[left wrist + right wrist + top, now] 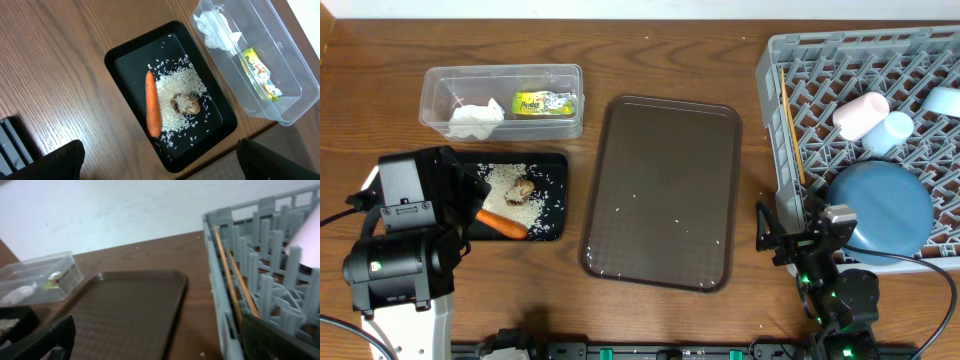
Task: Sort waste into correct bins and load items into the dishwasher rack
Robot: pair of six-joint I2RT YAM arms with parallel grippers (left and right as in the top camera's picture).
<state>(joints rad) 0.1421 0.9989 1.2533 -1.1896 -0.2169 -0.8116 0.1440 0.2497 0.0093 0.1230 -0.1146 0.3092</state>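
Note:
In the left wrist view the black tray holds an orange carrot, spilled white rice and a brown food lump. Beside it, the clear tub contains a white tissue and a green-yellow wrapper. My left gripper hovers open over the tray's near corner. The grey dishwasher rack carries the blue plate, pink cup, pale-blue cup, bowl and chopsticks. By the rack's front left corner my right gripper stands open and empty.
A dark-brown serving tray lies in the middle of the wooden table, with a few stray rice grains on it. The rack's left wall rises close to my right gripper's right finger.

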